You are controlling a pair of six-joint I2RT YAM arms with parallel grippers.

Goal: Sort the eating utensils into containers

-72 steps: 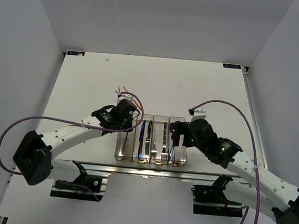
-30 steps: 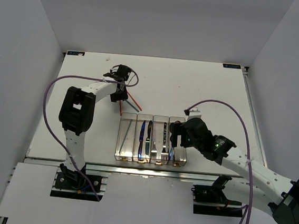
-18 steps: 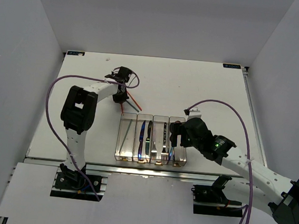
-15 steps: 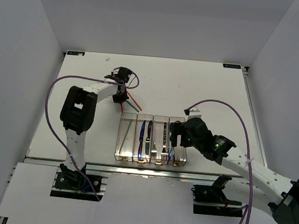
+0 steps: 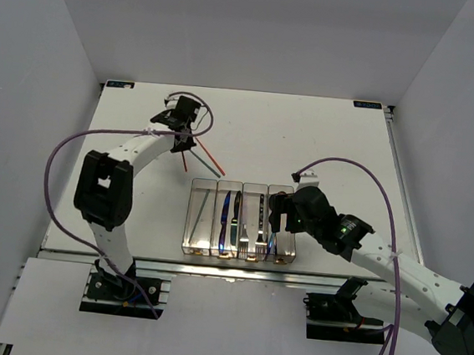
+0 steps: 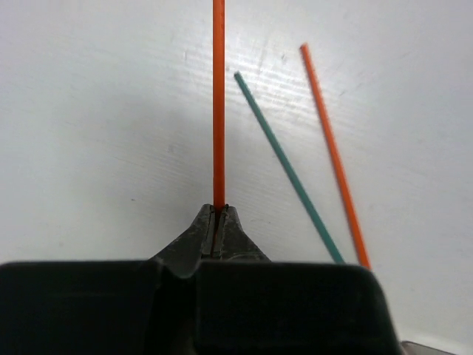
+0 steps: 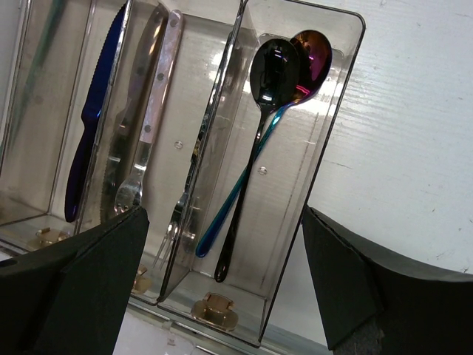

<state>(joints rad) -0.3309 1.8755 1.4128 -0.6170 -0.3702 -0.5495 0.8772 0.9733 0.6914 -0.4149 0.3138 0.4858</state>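
Left gripper has just clamped shut on one orange chopstick beyond the far left corner of the containers, apparently ready to lift it. The right gripper hangs open above the containers.

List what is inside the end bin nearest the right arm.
That bin holds two spoons, bowls together: a dark spoon and a purple spoon with a blue handle. The dark bowl covers part of the purple one; nothing else shows inside.
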